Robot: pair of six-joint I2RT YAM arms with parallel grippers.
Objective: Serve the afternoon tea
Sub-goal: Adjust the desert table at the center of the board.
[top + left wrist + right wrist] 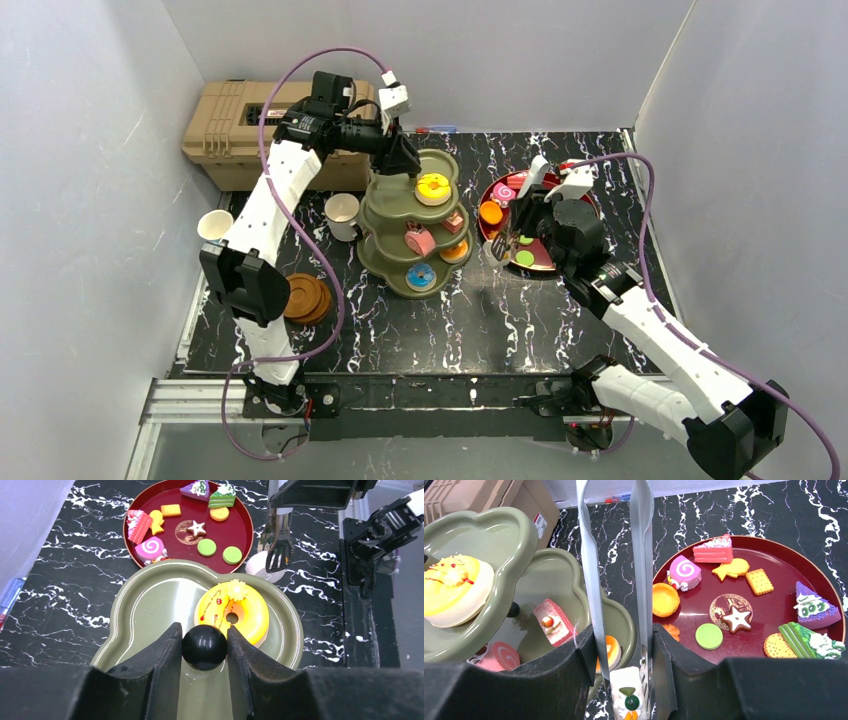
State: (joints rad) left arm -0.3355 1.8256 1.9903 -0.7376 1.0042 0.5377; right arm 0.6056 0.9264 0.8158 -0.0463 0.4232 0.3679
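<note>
The left claw is gripping the black knob atop the olive-green three-tier stand, with one finger pressing each side of the ball. A yellow iced doughnut is lying on the stand's top tier, just beside the knob. A pink roll cake and a blue doughnut are sitting on the lower tiers.

The right claw is clamping a pair of silver tongs. The tongs are pinching a small white pastry with a green blob on top, hanging between the stand and the dark-red plate. That plate, right of the stand, is carrying biscuits, cake slices and a pink swirl roll.

The white mug is standing just left of the stand and the light-blue cup farther left. The stacked wooden saucers are sitting left of the stand and nearer the arms. The tan toolbox is sitting behind and left of the stand, on the marbled table's back left corner.
</note>
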